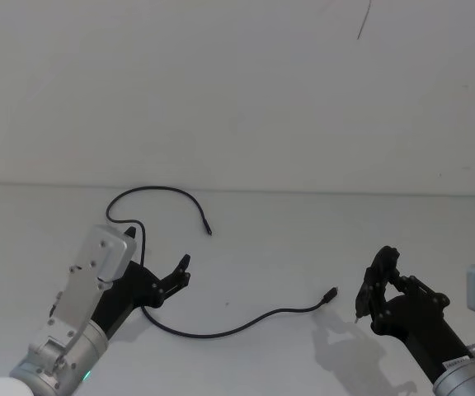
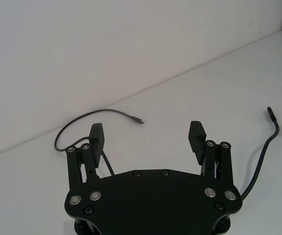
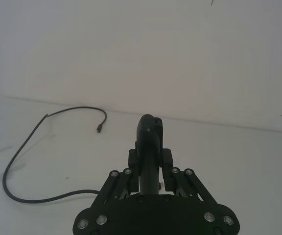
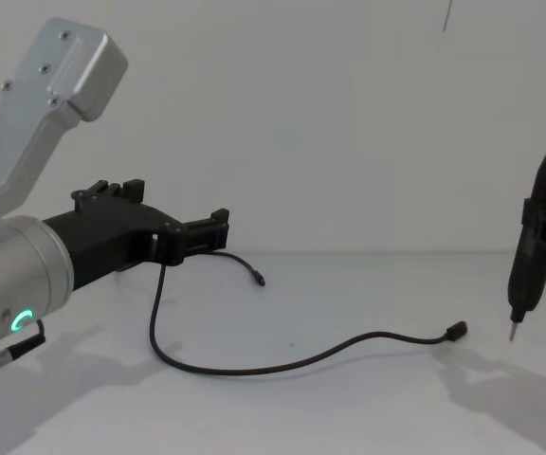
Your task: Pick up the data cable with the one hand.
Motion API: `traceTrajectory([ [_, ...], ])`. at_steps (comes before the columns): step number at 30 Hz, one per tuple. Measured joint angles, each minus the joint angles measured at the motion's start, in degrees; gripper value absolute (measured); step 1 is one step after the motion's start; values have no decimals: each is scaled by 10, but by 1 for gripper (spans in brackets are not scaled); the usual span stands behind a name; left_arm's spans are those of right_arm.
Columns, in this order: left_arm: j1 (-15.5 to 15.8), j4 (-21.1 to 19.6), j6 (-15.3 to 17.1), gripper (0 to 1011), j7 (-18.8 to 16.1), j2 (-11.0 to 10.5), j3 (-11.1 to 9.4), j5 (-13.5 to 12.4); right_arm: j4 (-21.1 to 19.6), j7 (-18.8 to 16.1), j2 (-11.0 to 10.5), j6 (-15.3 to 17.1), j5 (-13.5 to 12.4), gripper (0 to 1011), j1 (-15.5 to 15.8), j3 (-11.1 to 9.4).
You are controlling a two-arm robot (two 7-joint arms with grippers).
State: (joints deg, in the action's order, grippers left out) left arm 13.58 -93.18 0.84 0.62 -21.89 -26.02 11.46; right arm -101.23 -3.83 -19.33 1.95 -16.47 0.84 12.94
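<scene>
Head view, left claw [image 1: 181,272]: at 8 o'clock of the frame, on a silver arm; fingers spread wide, holding nothing.
Head view, data cable [image 1: 221,333]: lies on the white worktop [image 1: 303,231]. It loops from a plug at 1 o'clock of the left claw, arcs back toward 11 o'clock, passes under the claw, then sweeps out to a second plug [image 1: 331,293] near 3 o'clock.
Head view, right claw [image 1: 358,312]: at 4 o'clock of the frame, fingers closed on a black tool; the second plug sits near its tip, at 10 o'clock, apart from it.
Left wrist view, left claw [image 2: 147,129]: both ribbed pads [image 2: 196,132] stand far apart. The data cable [image 2: 106,110] runs on the worktop below the gap, nearer one finger and not gripped.
Right wrist view, right claw [image 3: 148,122]: fingers closed on a black tool between them; the data cable [image 3: 77,108] curves over the worktop well ahead.
Chest view, left claw [image 4: 173,204]: at 9 o'clock, held above the worktop, open; green ring [image 4: 19,320] glowing on the arm.
Chest view, data cable [image 4: 254,372]: flat on the worktop, centre to 4 o'clock.
Chest view, right claw [image 4: 513,327]: at 3 o'clock, closed on a black tool, its tip pointing down.
</scene>
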Motion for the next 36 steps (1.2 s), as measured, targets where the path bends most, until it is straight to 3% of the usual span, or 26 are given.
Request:
traceTrajectory([
  [27, 1, 1, 0, 1001, 1, 1, 0, 0, 0, 0, 0, 0, 0, 269, 0, 0],
  [36, 31, 32, 5, 1001, 33, 18, -14, 6, 0, 0, 0, 0, 0, 269, 0, 0],
])
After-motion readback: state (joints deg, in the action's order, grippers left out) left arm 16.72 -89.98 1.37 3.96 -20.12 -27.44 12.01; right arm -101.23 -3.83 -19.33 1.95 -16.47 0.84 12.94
